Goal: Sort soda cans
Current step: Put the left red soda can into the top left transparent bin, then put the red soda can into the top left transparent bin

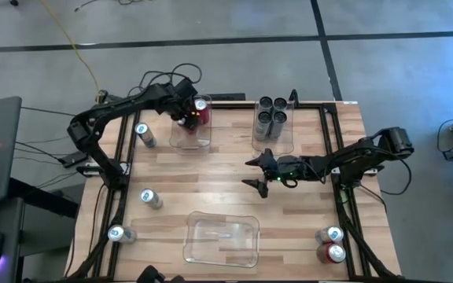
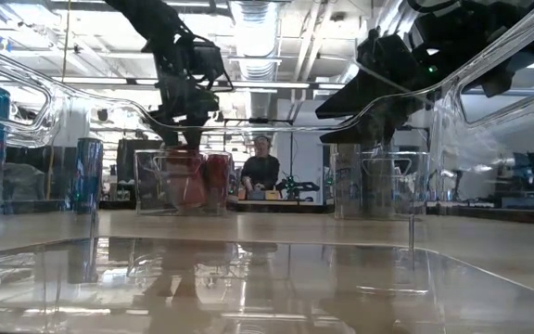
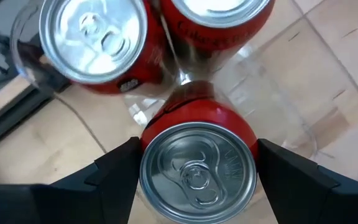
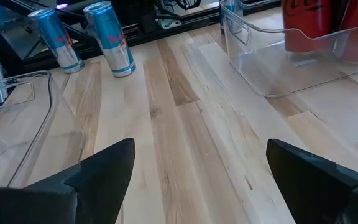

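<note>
A: Red can sits clamped in the left gripper, inside the far-left clear bin beside two other red cans

B: Right gripper hangs mid-table, fingers wide, holding nothing

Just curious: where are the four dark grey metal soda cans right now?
In the high view, the dark grey cans stand clustered inside a clear plastic bin at the table's far edge, right of centre.

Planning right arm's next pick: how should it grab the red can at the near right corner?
Red can stands upright, so grip its round side wall at mid-height, pincer level. A silver can stands close on its far side; come from the table's middle, fingers on its left and right flanks.
</note>
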Motion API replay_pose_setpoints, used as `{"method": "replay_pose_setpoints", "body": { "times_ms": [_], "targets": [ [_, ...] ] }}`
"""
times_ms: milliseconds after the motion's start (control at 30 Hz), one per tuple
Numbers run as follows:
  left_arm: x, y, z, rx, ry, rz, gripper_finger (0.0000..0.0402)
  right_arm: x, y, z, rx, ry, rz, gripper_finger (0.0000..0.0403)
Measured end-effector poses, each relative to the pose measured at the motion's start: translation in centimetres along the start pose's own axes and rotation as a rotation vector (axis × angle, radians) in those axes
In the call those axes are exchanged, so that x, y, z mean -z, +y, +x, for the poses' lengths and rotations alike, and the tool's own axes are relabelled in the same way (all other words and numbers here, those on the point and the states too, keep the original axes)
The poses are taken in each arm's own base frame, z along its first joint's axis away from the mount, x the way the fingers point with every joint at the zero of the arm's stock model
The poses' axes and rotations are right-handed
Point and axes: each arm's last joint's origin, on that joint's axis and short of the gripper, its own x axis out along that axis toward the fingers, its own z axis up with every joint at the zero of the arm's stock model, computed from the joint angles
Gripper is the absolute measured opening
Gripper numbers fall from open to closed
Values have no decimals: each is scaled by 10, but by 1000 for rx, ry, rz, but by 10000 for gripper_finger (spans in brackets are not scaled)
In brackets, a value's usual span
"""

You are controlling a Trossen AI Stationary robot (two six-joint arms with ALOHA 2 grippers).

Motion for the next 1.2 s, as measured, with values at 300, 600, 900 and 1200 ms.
{"method": "replay_pose_setpoints", "body": {
  "times_ms": [300,600,900,1200],
  "targets": [
    [0,-1,0,19,1,79,327,0,0,0,0,1,-1,381],
    [0,0,-1,-2,2,92,367,0,0,0,-1,1,-1,381],
    [3,7,-36,-27,39,131,368,0,0,0,-2,-4,11,381],
    [21,15,-112,-66,-223,114,368,-18,5,-11,-29,13,50,381]
  ]
}}
